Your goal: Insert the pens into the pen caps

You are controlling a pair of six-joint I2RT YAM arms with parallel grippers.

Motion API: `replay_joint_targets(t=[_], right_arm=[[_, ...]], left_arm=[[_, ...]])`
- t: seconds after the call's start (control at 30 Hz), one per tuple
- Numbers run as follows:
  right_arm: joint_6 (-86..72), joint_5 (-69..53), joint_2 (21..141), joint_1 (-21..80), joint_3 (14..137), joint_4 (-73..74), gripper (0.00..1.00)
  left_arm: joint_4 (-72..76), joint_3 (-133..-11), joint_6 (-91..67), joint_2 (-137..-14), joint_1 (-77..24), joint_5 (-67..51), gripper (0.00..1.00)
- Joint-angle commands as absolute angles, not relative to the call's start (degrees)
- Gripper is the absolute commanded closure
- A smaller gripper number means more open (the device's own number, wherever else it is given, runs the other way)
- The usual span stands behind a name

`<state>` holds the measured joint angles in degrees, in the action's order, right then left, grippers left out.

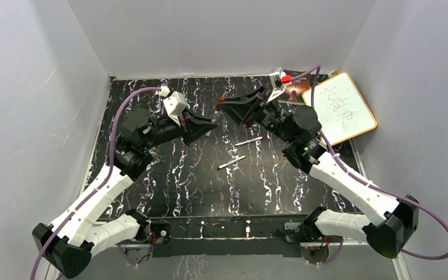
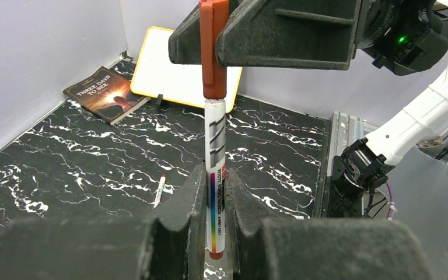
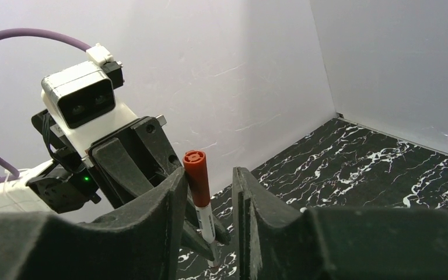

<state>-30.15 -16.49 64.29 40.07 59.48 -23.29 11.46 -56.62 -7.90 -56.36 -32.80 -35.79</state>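
Capping looks done: our left gripper [image 2: 214, 175] clamps the pen [image 2: 217, 146], its cap [image 2: 213, 52] sitting between our right gripper [image 3: 209, 175]'s parted jaws. Next, we close those again.

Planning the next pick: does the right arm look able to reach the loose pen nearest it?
Probably yes: the loose pen lies on bare table near the right gripper, nothing covering it, and its jaws stand open around the cap of the held pen.
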Motion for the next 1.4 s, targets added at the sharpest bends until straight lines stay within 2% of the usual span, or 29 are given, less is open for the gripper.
replay_joint_targets(t=[0.0,0.17,0.33,0.67,0.83,1.0,1.17,1.27,1.37], right_arm=[[-28.92,-16.07,63.88,39.89,61.96,-21.88,0.68],[-28.76,-16.50,64.11,39.87,62.52,-22.11,0.62],[-28.18,-16.99,64.21,39.82,62.91,-22.43,0.63],[-27.95,-17.62,64.23,39.84,63.35,-22.86,0.59],[-27.95,-18.07,64.18,39.85,63.30,-22.97,0.47],[-27.95,-17.74,63.90,39.85,63.50,-22.95,0.43],[-27.77,-17.58,63.93,39.87,63.71,-22.94,0.53],[-27.86,-17.66,64.07,39.83,63.55,-23.01,0.63],[-27.93,-17.67,64.03,39.87,63.38,-23.03,0.81]], left_arm=[[11.95,-58.55,-6.38,-53.87,-33.13,-39.88,1.00],[11.32,-58.21,-7.14,-54.47,-33.09,-40.94,1.00],[12.20,-57.17,-8.37,-54.57,-33.09,-41.06,1.00],[12.60,-56.16,-10.21,-54.63,-33.10,-40.93,1.00],[12.34,-56.08,-10.41,-54.64,-33.10,-39.62,1.00],[12.13,-55.74,-10.42,-54.72,-33.05,-39.03,1.00],[11.88,-55.64,-10.58,-54.70,-33.09,-39.34,1.00],[11.82,-55.42,-10.55,-54.51,-33.05,-39.18,1.00],[11.84,-55.14,-10.55,-54.41,-33.13,-38.95,1.00]])
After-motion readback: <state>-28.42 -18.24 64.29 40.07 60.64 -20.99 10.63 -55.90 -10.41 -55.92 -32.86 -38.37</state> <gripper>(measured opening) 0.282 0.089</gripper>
